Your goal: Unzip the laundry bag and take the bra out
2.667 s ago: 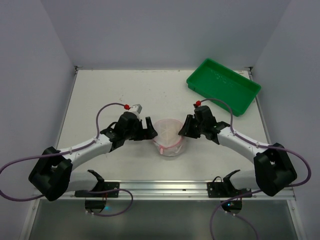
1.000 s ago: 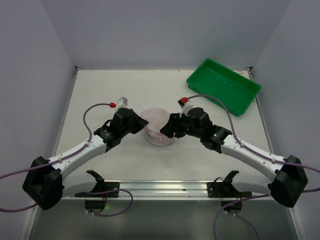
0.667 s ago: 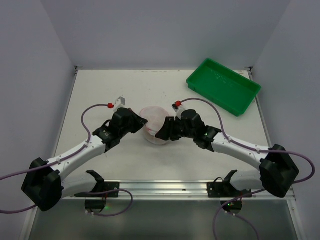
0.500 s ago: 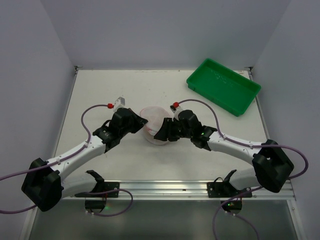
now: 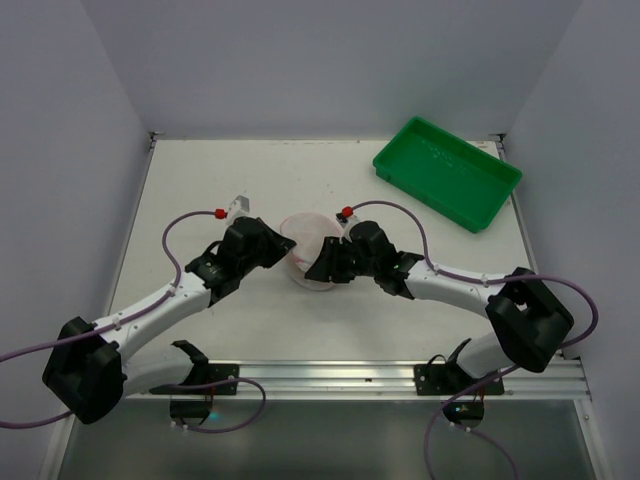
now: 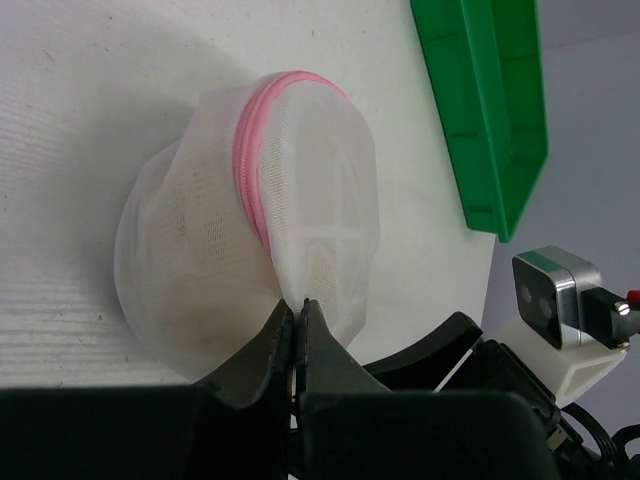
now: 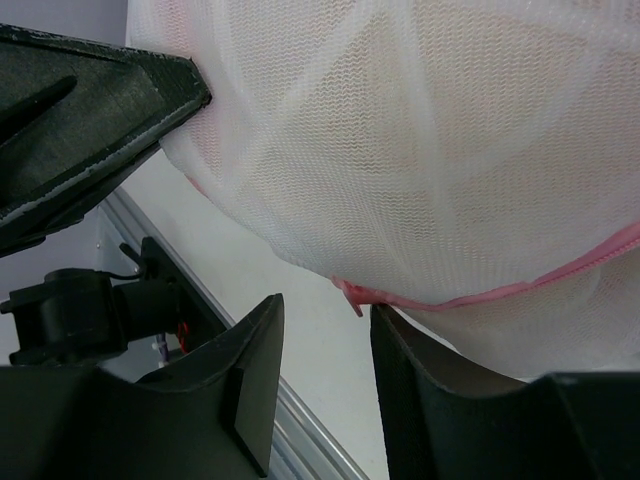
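Bag (image 5: 312,240): white mesh pouch lying near the middle of the worktop (image 5: 220,180), between the two grippers. It is well apart from the tray (image 5: 447,172) at the far right corner.

Bag shape: roughly round from above, with no clear long axis in that view. In the left wrist view it bulges as a dome that rises away from the pinch point.

Zip (image 6: 252,165): a pink line that looks zipped up along the stretch in view. In the left wrist view it runs from near the fingertips away across the bag, then curves over the far rim. In the right wrist view it crosses the bag's lower edge and climbs towards the right.

Left gripper (image 6: 298,312): closed, pinching a fold of mesh at the bag's near edge, just beside the zip. From above it meets the bag's left side.

Right gripper (image 7: 325,318): jaws apart with a clear gap between them, right under the bag and at its near right side from above. A small pink tab (image 7: 350,296) hangs from the zip at the mouth of that gap. Whether either finger touches the tab cannot be told.

Contents: a pale, warm-toned shape shows faintly through the mesh, too blurred to make out.

Bag contact: whether it rests on the worktop or is held slightly off it cannot be told.
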`<state>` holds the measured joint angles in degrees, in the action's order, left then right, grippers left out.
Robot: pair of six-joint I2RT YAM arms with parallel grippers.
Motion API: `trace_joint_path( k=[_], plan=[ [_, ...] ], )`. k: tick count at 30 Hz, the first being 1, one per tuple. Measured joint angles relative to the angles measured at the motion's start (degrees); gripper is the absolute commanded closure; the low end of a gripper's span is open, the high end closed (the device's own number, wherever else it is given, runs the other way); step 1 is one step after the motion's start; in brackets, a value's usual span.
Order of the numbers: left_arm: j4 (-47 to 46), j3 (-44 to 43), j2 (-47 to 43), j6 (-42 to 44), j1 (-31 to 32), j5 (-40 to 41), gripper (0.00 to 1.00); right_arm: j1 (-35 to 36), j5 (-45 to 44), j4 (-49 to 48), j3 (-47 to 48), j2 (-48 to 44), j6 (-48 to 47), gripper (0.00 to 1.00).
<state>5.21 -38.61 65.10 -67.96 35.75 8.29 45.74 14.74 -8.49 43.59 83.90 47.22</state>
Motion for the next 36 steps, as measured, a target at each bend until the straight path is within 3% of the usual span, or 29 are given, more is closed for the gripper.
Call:
trace_joint_path(
  k=[5,9,12,15,23,27,33,36],
  plan=[
    [-0.2,0.2,-0.2,0.0,0.0,-0.3,1.0,0.0,-0.1,-0.5,0.0,0.2,0.1,0.65],
    [-0.4,0.8,-0.7,0.0,0.0,-0.6,1.0,0.0,-0.5,-0.6,0.0,0.2,0.1,0.76],
    [-0.3,1.0,-1.2,0.0,0.0,-0.6,1.0,-0.1,-1.2,-0.6,0.0,0.2,-0.1,0.91],
    [-0.2,1.0,-1.6,0.1,0.0,-0.6,1.0,-0.3,-1.8,-0.5,0.0,0.2,-0.6,1.0],
    [0.2,1.0,-1.7,4.0,-0.2,-0.6,1.0,-2.4,-3.9,2.3,-1.5,-4.7,-4.2,1.0],
    [0.2,1.0,-1.7,10.2,-1.9,-1.0,1.0,-5.0,-7.9,7.4,-2.6,-10.3,-9.3,1.0],
    [-3.7,-0.6,2.4,23.1,-4.2,-8.1,1.0,-5.2,-9.1,11.8,-2.6,-13.6,-16.5,1.0],
    [-4.8,-4.8,8.0,29.6,-5.0,-11.6,0.64,-5.1,-8.2,12.6,-2.5,-13.0,-17.5,1.0]
  ],
)
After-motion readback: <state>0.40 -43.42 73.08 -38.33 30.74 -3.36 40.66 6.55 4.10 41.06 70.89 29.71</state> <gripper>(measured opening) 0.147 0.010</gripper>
